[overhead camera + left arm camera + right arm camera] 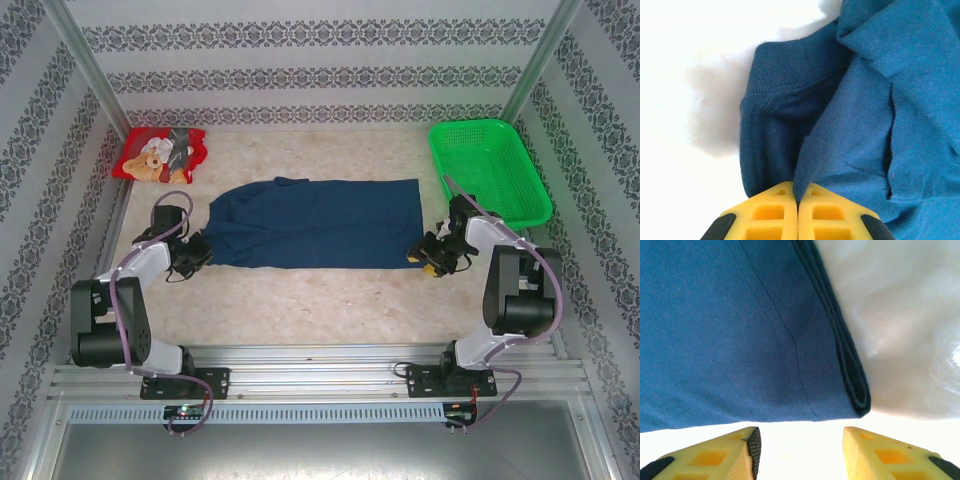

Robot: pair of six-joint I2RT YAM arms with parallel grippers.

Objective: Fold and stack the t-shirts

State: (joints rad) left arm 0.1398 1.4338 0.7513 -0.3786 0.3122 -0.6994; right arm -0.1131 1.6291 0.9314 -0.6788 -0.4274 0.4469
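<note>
**Pinned at one end, free at the other**

Pinching the left end of the navy t-shirt (315, 222) with the left gripper (798, 212), jaws closed on cloth, likely to anchor it. Holding the right gripper (801, 450) spread apart just short of the hem corner, probably lining up a grasp. Laid flat mid-table, with the red teddy-bear bag far left.

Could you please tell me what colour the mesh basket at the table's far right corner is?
The basket is bright green, clearest in the top external view.
</note>
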